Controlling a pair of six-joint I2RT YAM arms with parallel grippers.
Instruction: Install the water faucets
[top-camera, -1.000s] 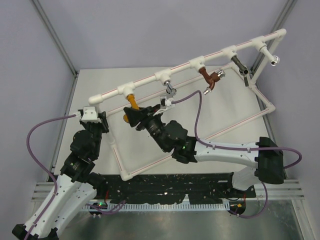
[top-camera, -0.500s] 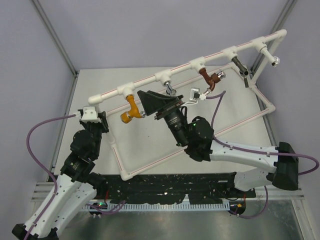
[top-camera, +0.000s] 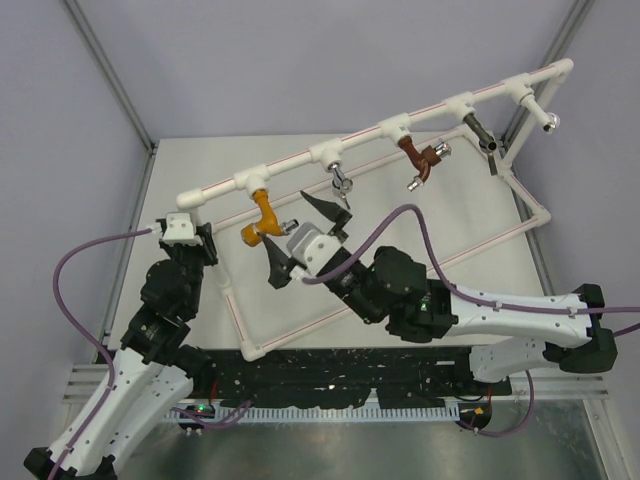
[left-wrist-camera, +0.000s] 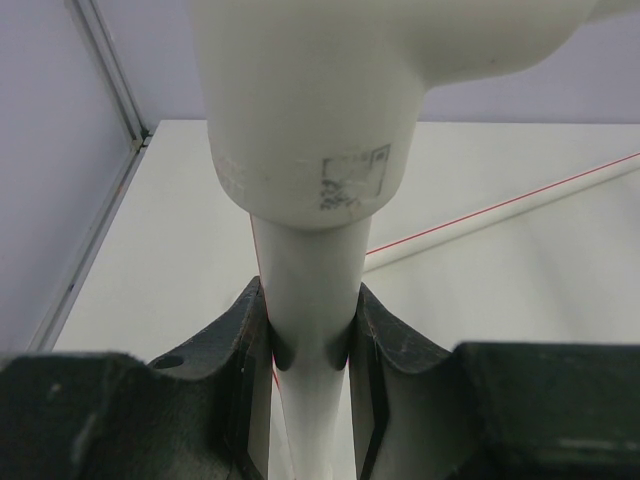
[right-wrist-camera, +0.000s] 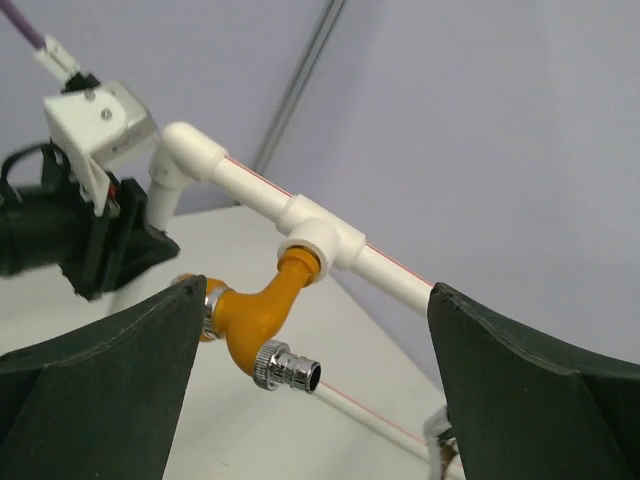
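An orange-yellow water faucet (top-camera: 262, 215) hangs screwed into the leftmost tee of the white pipe frame (top-camera: 400, 122). In the right wrist view the faucet (right-wrist-camera: 255, 312) shows its silver spout, and its knob end is partly hidden behind the left finger. My right gripper (top-camera: 287, 222) stands wide open just right of the faucet, touching nothing (right-wrist-camera: 318, 330). My left gripper (top-camera: 190, 240) is shut on the frame's white upright pipe (left-wrist-camera: 310, 290) just below its elbow, with both fingers (left-wrist-camera: 245, 340) pressed against it.
Further right along the top pipe hang a small grey tap (top-camera: 341, 181), a reddish-brown tap (top-camera: 420, 160), a dark grey tap (top-camera: 485, 137) and a silver one (top-camera: 548, 122). The frame's lower pipes (top-camera: 330, 312) cross the table under my right arm.
My right gripper let go of the orange-yellow faucet, opened wide and drew back slightly while its wrist turned. The faucet stays hanging from the tee. The left arm has not moved.
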